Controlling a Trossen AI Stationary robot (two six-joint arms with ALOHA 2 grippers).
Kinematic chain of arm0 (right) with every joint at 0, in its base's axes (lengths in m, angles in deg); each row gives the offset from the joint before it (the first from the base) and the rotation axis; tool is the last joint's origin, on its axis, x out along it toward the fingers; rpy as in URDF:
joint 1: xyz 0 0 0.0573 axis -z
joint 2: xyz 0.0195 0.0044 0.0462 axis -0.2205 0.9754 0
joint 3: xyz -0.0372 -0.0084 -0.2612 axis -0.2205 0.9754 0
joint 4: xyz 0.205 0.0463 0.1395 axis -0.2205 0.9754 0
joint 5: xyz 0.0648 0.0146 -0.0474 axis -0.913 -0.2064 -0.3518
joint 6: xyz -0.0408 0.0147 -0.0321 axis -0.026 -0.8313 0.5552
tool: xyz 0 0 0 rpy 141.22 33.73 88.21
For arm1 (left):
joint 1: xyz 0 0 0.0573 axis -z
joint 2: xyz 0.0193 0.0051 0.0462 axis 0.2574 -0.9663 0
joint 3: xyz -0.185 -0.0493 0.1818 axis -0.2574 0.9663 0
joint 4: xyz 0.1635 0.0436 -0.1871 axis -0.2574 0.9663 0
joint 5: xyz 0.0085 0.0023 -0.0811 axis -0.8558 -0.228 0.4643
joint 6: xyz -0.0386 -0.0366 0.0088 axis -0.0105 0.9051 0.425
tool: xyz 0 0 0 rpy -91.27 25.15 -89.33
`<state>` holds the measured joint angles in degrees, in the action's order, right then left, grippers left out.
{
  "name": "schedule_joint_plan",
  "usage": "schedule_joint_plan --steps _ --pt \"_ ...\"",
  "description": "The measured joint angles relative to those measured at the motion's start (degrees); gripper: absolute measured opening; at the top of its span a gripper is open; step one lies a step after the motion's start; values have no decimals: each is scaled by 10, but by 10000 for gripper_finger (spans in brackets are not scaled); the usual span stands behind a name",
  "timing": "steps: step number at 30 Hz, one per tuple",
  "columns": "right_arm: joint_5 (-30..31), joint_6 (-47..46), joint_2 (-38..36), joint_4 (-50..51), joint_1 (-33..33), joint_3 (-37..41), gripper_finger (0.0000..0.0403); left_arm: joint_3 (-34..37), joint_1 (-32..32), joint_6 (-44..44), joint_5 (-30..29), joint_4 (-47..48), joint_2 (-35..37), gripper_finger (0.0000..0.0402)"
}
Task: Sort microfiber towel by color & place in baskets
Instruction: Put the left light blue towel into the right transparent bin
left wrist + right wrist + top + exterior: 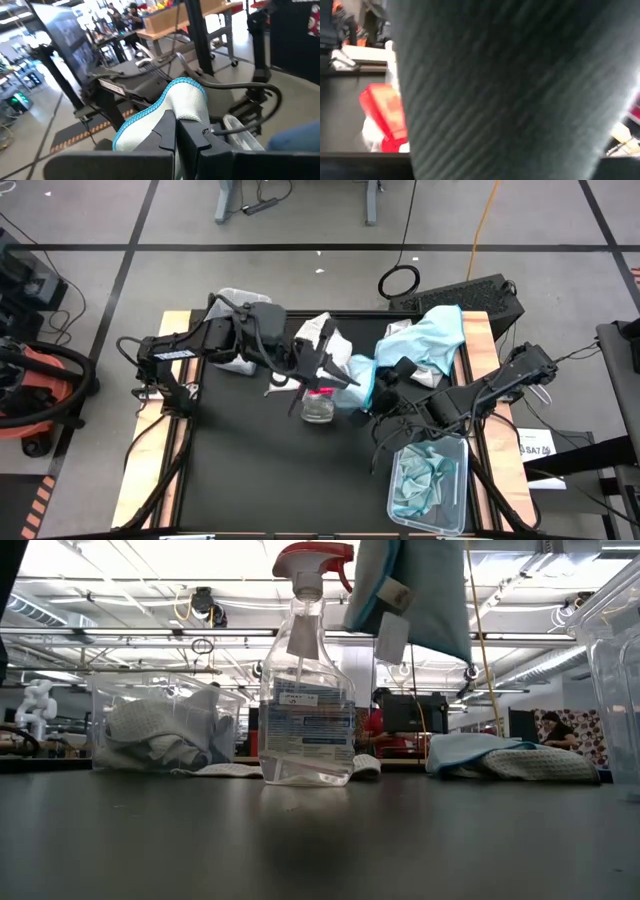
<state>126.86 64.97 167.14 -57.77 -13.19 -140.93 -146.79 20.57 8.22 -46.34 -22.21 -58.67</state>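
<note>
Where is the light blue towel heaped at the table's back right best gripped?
Pinch a raised fold on top of the light blue towel, coming straight down: it lies crumpled over a paler cloth, edges flat. The left gripper holds a grey-white towel.

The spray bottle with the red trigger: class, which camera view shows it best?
The low view: the spray bottle stands whole, label readable. The high view shows only its top, between both arms. The right wrist view catches its blurred red trigger beside cloth; the left wrist view misses it.

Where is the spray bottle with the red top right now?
In the high view the spray bottle stands upright near the table's middle, between the left gripper and right gripper; a blue towel hangs beside it.
</note>
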Motion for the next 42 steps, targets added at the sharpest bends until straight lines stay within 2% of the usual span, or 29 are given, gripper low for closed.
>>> schedule_joint_plan --steps 3,5,15,18,23,30,33,36,42 --pt "-7 1 0 18 -5 0 49 0 11 0 0 23 0 3" --pt "-12 11 0 20 -10 0 14 0 18 0 0 51 0 3" --pt "-12 29 -45 17 -59 0 4 0 55 5 -45 219 0 4" --pt "-16 32 -68 12 -80 0 3 0 62 16 -49 251 0 15" --pt "-81 49 -101 -3 -117 0 2 26 79 15 -83 259 -1 86" --pt "-174 48 -132 -4 -180 0 2 34 101 16 -84 256 -6 258" --pt "-205 46 -138 -3 -211 0 2 34 103 31 -92 255 -7 309" --pt "-244 39 -139 -4 -240 0 2 34 103 59 -100 263 -8 328" --pt "-320 -3 -139 0 -292 0 2 34 104 75 -112 285 -13 330"
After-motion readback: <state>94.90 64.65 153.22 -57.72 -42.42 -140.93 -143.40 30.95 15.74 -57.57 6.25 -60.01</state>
